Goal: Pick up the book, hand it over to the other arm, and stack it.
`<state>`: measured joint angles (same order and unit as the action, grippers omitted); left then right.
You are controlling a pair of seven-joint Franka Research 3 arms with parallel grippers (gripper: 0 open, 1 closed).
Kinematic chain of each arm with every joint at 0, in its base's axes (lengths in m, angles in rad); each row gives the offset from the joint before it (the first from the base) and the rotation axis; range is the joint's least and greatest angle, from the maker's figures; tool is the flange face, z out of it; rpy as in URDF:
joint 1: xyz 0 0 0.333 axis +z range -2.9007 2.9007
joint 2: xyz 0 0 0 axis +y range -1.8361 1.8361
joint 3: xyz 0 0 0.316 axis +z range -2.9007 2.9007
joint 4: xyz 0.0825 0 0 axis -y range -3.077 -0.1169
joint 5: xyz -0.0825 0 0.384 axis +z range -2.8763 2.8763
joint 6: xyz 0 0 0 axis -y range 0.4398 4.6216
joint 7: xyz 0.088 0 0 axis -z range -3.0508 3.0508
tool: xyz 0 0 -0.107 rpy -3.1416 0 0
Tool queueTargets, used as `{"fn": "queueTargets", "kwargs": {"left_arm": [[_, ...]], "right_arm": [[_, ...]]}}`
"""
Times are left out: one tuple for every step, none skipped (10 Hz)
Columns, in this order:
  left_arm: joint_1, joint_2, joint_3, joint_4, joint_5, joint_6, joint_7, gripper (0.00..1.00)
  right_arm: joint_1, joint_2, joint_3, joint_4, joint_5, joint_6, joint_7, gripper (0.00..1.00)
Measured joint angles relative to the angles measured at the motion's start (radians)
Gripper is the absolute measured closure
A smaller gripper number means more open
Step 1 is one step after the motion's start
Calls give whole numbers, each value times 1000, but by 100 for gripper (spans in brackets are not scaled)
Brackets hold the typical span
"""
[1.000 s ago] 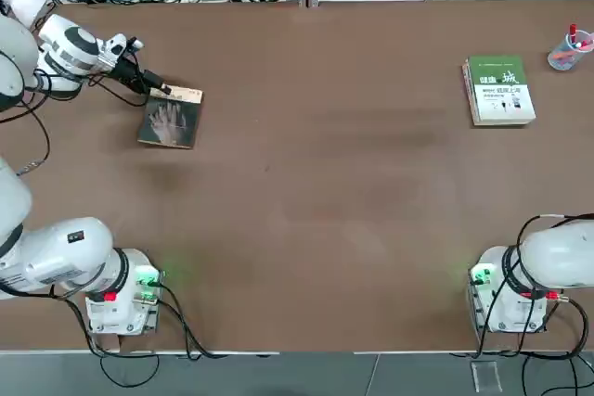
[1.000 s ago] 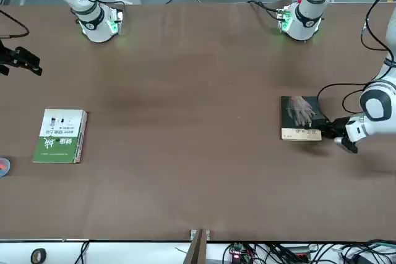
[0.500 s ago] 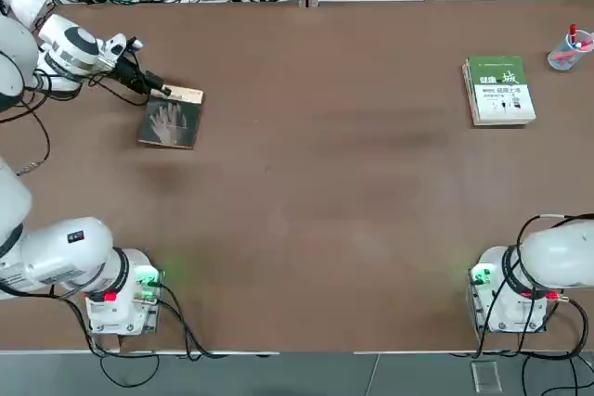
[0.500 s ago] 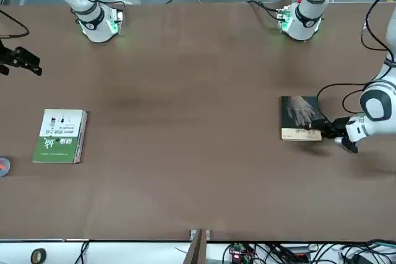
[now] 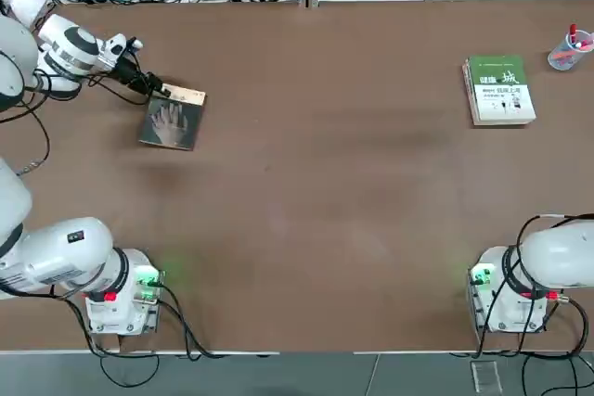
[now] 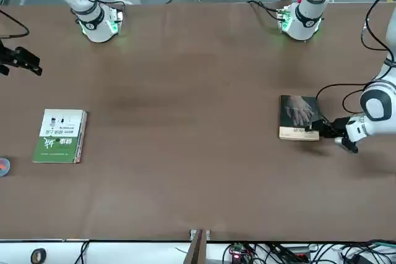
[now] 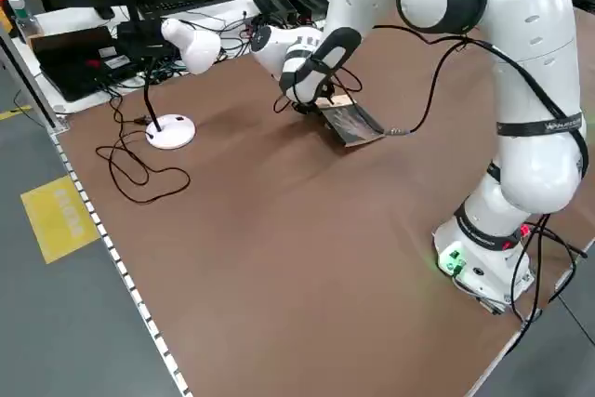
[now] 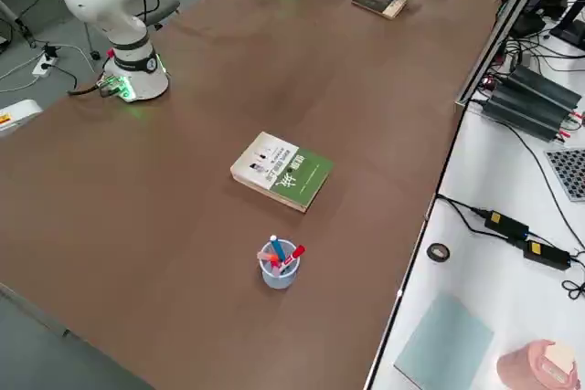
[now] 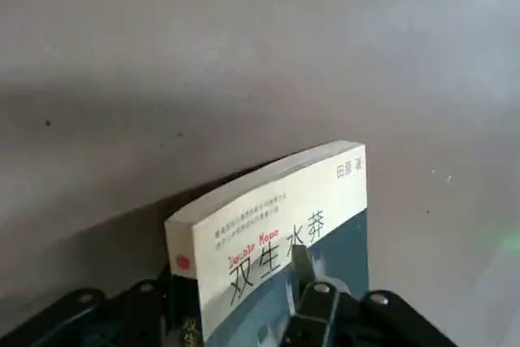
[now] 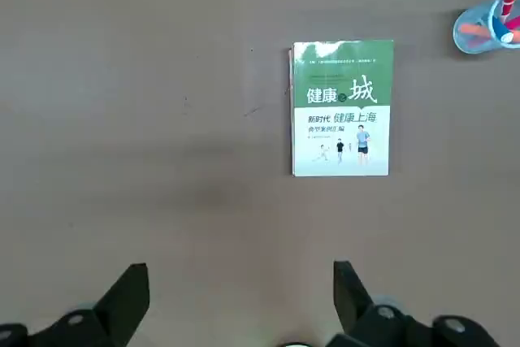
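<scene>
Between the fingers of the left gripper (image 9: 233, 282), part of the dark-covered paperback (image 9: 280, 225).

So the thin dark grey paperback with a pale hand on its cover and a cream title band across one end (image 5: 173, 121) is over at the far left part of the table, cover up. It's slightly turned, spine side looks pinched and bowed, with black-and-red lettering on the band.

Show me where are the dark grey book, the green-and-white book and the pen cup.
Dark grey book (image 5: 173, 124): top view, cover.
Green-and-white book (image 5: 501, 97): top view, front cover.
Pen cup (image 8: 279, 275): right side view, outer wall.
</scene>
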<state>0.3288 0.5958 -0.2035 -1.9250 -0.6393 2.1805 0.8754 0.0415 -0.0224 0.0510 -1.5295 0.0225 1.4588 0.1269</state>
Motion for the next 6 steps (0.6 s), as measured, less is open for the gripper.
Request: {"fn": "queueTargets", "kwargs": {"left_arm": [[1, 0, 0, 0, 0, 0, 0, 56], [2, 1, 0, 0, 0, 0, 0, 60], [3, 3, 1, 0, 0, 0, 0, 60], [4, 5, 1, 0, 0, 0, 1, 65], [5, 6, 1, 0, 0, 0, 8, 77], [6, 7, 1, 0, -1, 0, 18, 83]], "right_arm": [[0, 0, 0, 0, 0, -1, 0, 0], [0, 0, 0, 0, 0, -6, 0, 0], [0, 0, 0, 0, 0, -12, 0, 0], [0, 0, 0, 0, 0, -17, 0, 0], [0, 0, 0, 0, 0, -20, 0, 0], [0, 0, 0, 0, 0, -21, 0, 0]]}}
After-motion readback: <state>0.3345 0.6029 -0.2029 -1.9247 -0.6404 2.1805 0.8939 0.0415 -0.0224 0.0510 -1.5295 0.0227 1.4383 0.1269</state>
